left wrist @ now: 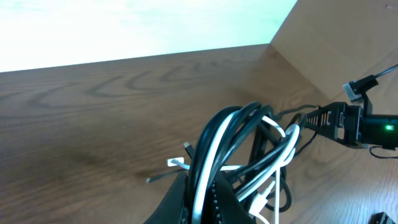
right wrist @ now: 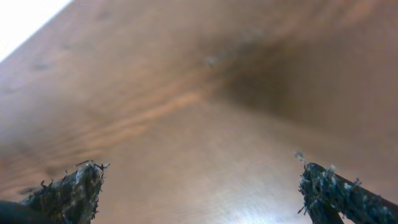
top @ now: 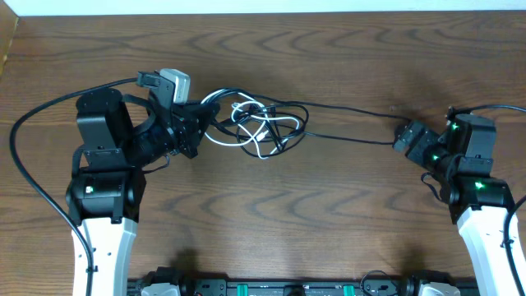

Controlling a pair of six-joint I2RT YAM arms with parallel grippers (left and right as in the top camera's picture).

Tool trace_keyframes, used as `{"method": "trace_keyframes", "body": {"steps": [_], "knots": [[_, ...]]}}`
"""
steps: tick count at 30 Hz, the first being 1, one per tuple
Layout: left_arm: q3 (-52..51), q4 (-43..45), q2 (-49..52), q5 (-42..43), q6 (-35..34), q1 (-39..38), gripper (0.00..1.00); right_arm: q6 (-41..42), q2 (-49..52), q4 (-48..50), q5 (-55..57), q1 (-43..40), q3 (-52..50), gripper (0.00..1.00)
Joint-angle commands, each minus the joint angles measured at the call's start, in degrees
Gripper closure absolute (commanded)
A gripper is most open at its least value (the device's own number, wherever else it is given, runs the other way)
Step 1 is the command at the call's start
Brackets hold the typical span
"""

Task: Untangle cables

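Observation:
The cables (top: pixel 259 125) hang as a knot of black and white cords above the wooden table, left of centre. My left gripper (top: pixel 196 125) is at the knot's left edge. In the left wrist view this gripper (left wrist: pixel 208 202) is shut on a bundle of black and white cables (left wrist: pixel 233 146) that loops up out of its jaws. Two thin black strands (top: pixel 349 123) run right from the knot toward my right gripper (top: pixel 403 136). In the right wrist view that gripper (right wrist: pixel 202 186) is wide open, its fingertips (right wrist: pixel 81 186) far apart over bare wood.
The table's far edge (top: pixel 263 11) runs along the top of the overhead view. Thick black arm cables (top: pixel 33 123) loop at the far left. The right arm (left wrist: pixel 357 124) shows beyond the knot in the left wrist view.

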Motion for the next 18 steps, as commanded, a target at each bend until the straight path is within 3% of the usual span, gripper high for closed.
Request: {"method": "trace_keyframes", "body": {"steps": [1, 8, 18], "knots": [[1.6, 0.8, -1.4, 2.3, -0.7, 1.5, 0.92, -10.2, 0.0, 5.9, -11.9, -1.2, 0.5, 0.01], [1.6, 0.9, -1.4, 8.7, -0.7, 0.3, 0.92, -32.0, 0.0, 13.4, -45.6, -0.5, 0.5, 0.01], [1.6, 1.0, -1.4, 9.3, -0.7, -7.4, 0.93, -47.9, 0.0, 13.3, -58.9, 4.5, 0.5, 0.01]]}}
